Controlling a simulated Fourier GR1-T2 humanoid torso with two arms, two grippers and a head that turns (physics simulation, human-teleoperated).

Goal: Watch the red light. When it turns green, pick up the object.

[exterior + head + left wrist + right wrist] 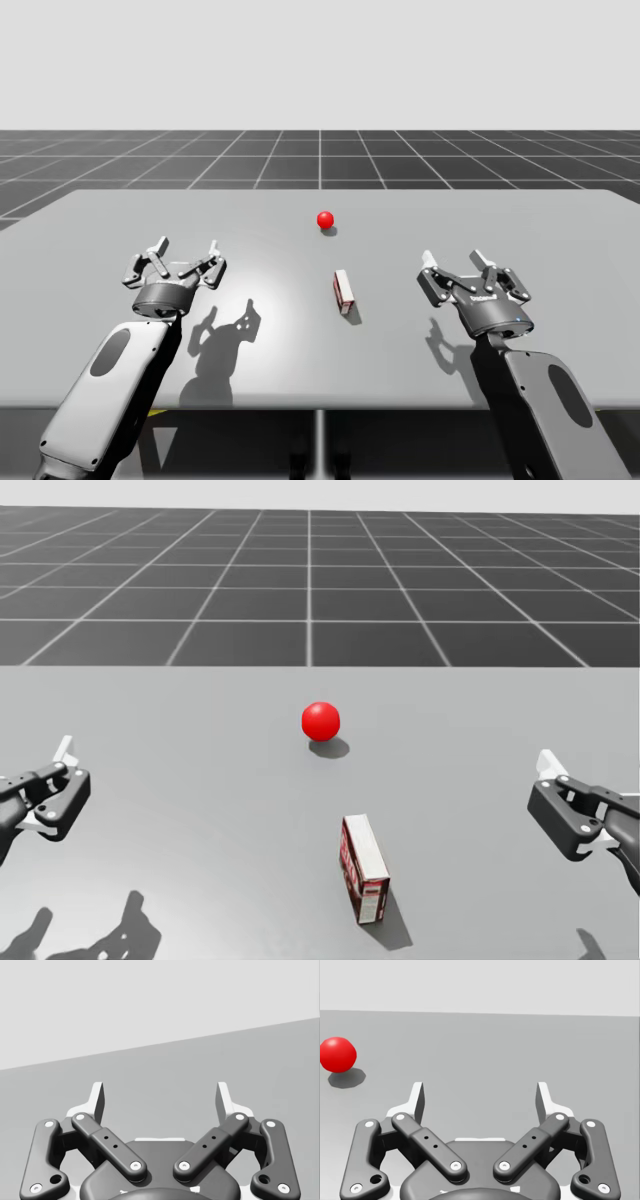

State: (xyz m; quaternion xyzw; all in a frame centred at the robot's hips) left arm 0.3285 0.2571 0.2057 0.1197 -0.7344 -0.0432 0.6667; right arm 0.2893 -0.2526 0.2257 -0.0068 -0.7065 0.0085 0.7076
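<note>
Light seen red, set mid-table, red-and-white box stood on edge near it, between the arms, left gripper and right gripper held wide open, well apart from box

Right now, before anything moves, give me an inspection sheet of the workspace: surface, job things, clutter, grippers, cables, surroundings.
Surface: grey table, arm shadows on it.
Job's things: ball light showing red; red and white box on its narrow side, nearer me than the light, apart from it.
Clutter: nothing seen.
Grippers: left gripper open, holding nothing; right gripper open, holding nothing; both apart from the box.
Cables: nothing seen.
Surroundings: dark gridded floor, pale backdrop.
</note>
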